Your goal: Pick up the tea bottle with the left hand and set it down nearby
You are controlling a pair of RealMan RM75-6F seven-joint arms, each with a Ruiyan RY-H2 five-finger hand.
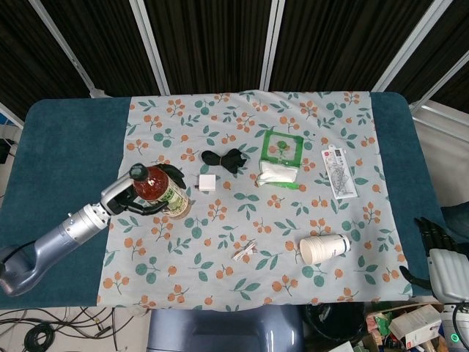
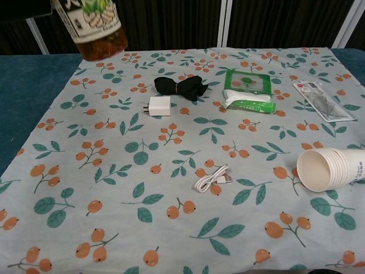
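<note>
The tea bottle has amber tea, a green-and-white label and a dark cap. My left hand grips it around the body, roughly upright, over the left part of the flowered cloth. The chest view shows only the bottle's lower part at the top left, hanging in the air above the cloth; the left hand itself is out of that frame. My right hand lies off the table's front right corner, dark fingers apart and holding nothing.
On the flowered tablecloth lie a white charger, a black bundle, a green wipes pack, a clear sachet, a coiled white cable and a tipped stack of paper cups. Bare teal table is on the left.
</note>
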